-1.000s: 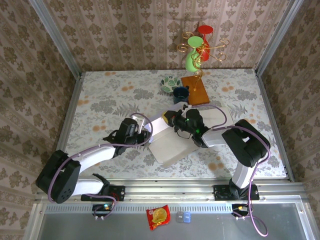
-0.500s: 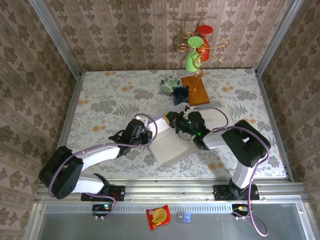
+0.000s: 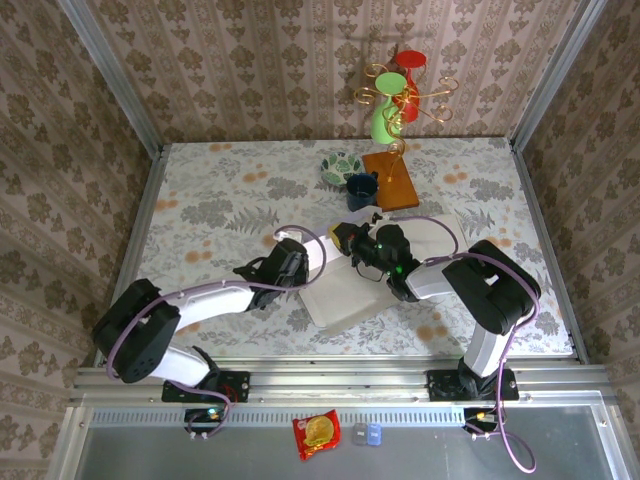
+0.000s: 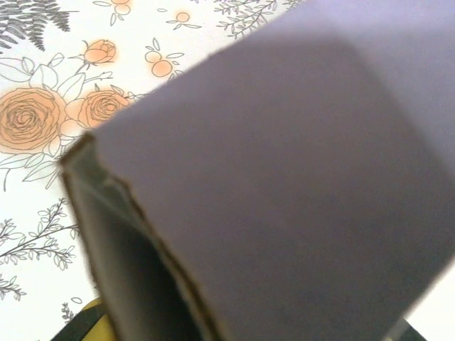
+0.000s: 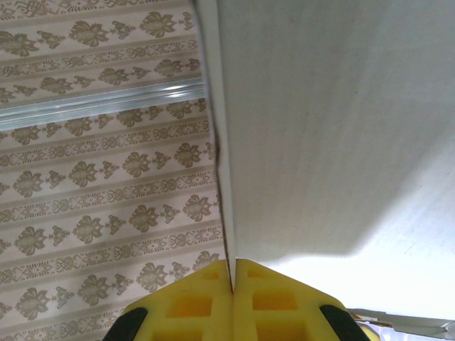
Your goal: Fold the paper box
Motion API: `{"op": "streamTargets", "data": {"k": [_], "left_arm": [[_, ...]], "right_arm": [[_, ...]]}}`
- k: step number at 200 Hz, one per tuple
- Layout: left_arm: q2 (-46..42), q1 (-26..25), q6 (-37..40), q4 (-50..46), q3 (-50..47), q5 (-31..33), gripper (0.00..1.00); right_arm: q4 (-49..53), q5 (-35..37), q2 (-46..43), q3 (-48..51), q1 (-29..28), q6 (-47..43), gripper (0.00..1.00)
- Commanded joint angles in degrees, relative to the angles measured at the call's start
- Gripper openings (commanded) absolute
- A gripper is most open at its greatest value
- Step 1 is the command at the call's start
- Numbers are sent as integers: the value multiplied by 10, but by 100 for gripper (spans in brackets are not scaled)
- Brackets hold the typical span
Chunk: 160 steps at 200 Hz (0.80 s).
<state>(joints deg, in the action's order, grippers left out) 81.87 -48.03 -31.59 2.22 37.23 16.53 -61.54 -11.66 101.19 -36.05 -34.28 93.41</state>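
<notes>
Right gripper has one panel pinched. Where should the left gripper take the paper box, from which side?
Likely the paper box by its lifted left flap, at the thin free edge, coming from the left with a finger on each face. It stands off the table, so the edge is open to pinch; the middle lies flat.

The top camera looks steeply down from the near edge over the whole table (image 3: 200,200). Both wrist cameras sit tight against the box (image 3: 345,295), which all views share: left faces the tabletop, right the wall (image 5: 106,177).
</notes>
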Motion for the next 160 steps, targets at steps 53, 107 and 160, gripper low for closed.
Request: {"op": "streamTargets", "data": {"k": [53,107,160], "left_arm": [[46,-40,-44,-33,52,79,24],[69,-60,-47,-32,58,112,26],[74,-83,-41,-20,51,131,27]], "right_arm": [[8,-7,-26,24,-13,9,0],[-6,-17,-42,57,-13,-3,0],[-8,-23,-55,101,-9,-18,0]]}}
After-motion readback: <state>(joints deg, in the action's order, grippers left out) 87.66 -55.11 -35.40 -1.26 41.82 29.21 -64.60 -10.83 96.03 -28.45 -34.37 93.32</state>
